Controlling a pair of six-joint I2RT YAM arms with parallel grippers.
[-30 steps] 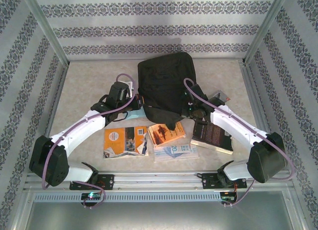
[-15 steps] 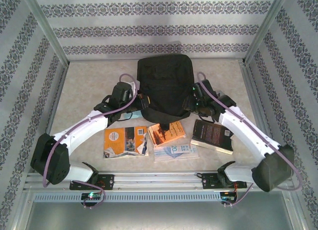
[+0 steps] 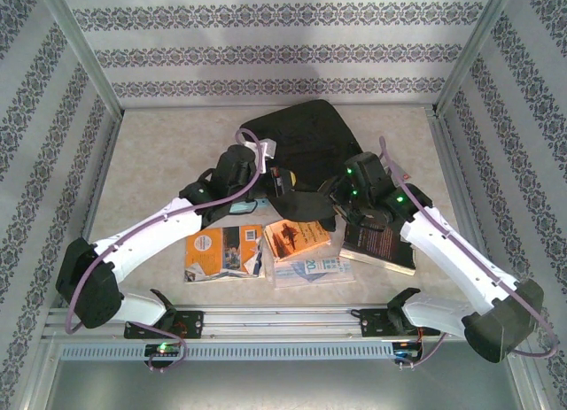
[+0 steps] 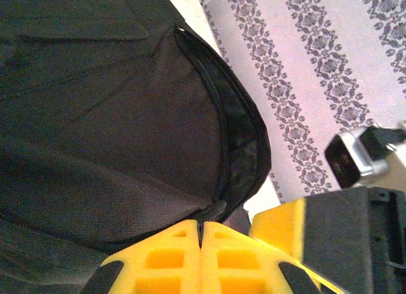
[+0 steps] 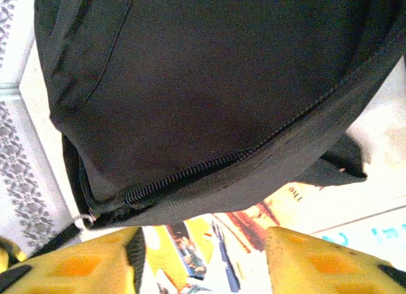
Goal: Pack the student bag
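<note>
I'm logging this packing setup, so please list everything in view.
backpack: one, black, far middle of table.
orange-and-white book: one, near left.
orange book: one, near middle, overlapping the pale blue book.
pale blue book: one, near middle, partly under it.
dark book: one, near right.
table: one, beige.
walls: three, floral-striped, around table.
arms: two, white and black, near edge.
left tool: one, yellow, shut on the backpack's edge.
right tool: one, yellow, open, beside the backpack's zip.
</note>
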